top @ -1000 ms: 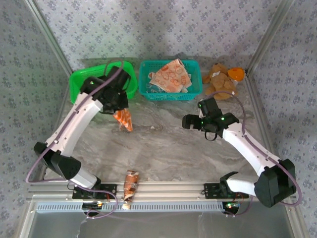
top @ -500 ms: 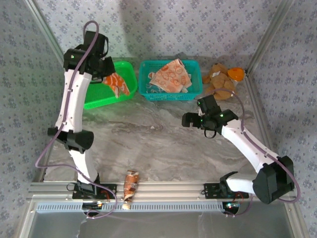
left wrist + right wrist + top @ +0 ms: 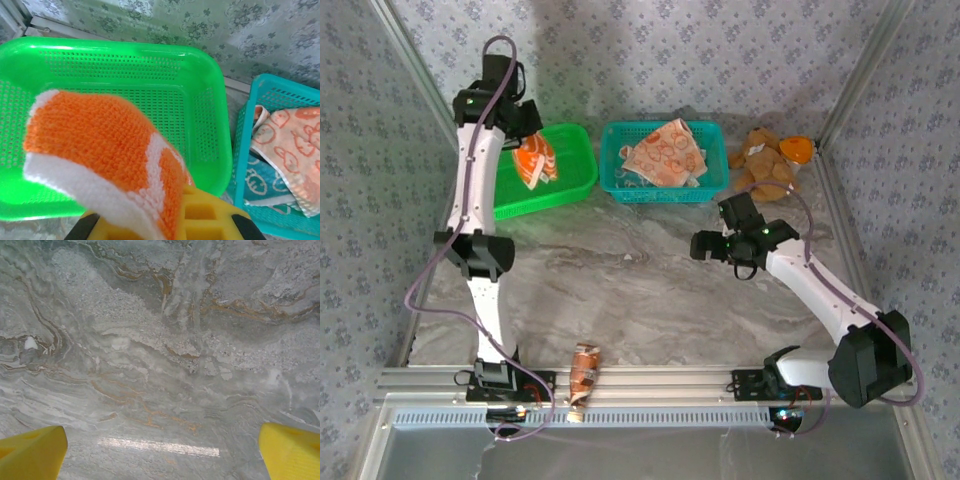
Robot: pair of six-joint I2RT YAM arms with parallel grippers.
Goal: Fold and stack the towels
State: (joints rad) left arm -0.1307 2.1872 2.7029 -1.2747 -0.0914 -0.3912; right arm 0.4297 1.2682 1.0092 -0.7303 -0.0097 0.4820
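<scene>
Gripping a bright orange cloth towel (image 3: 535, 166), the left gripper (image 3: 525, 127) hovers over a green plastic basket (image 3: 576, 181); the right gripper (image 3: 699, 246) gapes wide.

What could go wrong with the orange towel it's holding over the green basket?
The orange towel dangles bunched from the shut left hand, so it might slip and land crumpled in the green basket. The open right hand hovers over bare table, probably too far away to help straighten it.

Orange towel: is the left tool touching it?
Touching. The left wrist view shows the orange towel draped over the shut left tool, with the cloth pinched at its yellow fingertips.
</scene>
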